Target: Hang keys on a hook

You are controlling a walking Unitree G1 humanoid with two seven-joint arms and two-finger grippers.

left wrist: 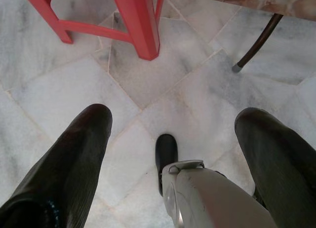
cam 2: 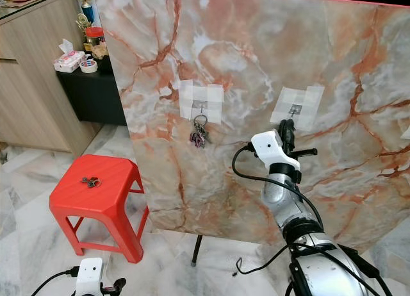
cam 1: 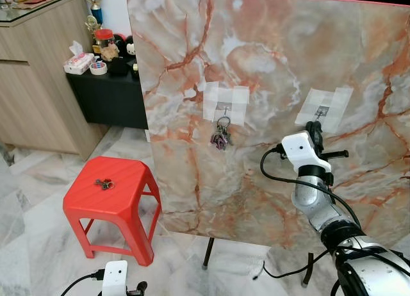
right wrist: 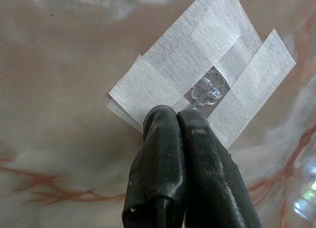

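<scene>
Keys hang in a bunch from the left hook, which is taped with white strips to the upright marble-patterned board. Well to the right on the same board sits a second taped hook, clear plastic with a thin wire prong. My right jaws are raised to it, pressed shut against each other with their tips just below that hook and overlapping its tape; whether anything is pinched between them cannot be told. A second small set of keys lies on top of the red plastic stool, which stands on the marble floor to the left of the board. My left jaws hang low over the floor, spread wide apart and empty, near a stool leg. Beyond the stool, a black low surface carries a tissue box and small ornaments.
</scene>
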